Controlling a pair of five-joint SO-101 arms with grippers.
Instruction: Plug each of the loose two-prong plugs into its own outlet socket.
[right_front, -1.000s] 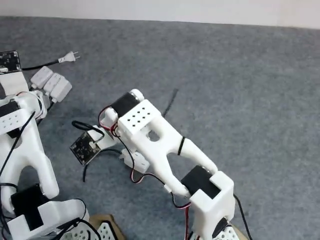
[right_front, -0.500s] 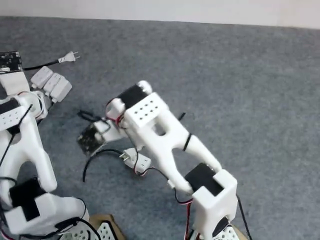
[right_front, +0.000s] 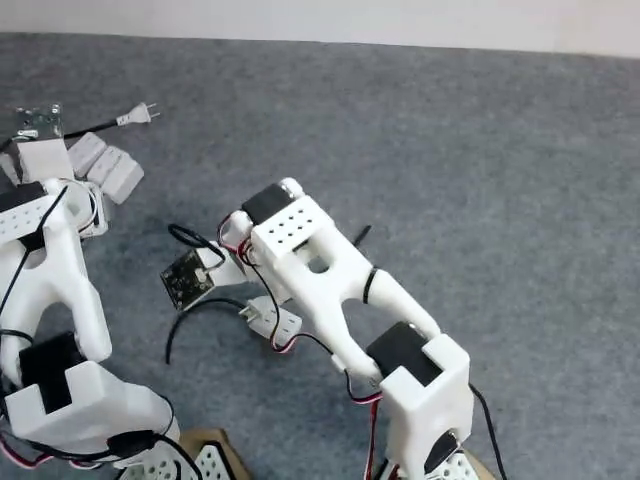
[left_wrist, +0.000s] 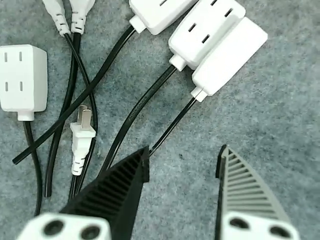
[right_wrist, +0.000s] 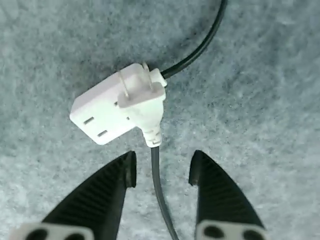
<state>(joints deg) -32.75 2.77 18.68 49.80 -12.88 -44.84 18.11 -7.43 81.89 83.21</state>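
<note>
My left gripper hangs open above the grey carpet, just short of three white outlet sockets lying side by side with black cables. A fourth white socket lies off to one side, and a loose white two-prong plug rests among crossed cables. My right gripper is open over a white socket block. A white plug lies across that block, its prongs bare, and its black cable runs between my fingers. The high view shows this block beside the right arm.
Another two-prong plug on a black cable lies at the far left of the carpet, beyond the socket cluster. Loose black cables cross near the left gripper. The carpet to the right of the right arm is bare.
The right arm has barely moved, with the white socket block still beside it. The left arm has swung its wrist toward the socket cluster.
</note>
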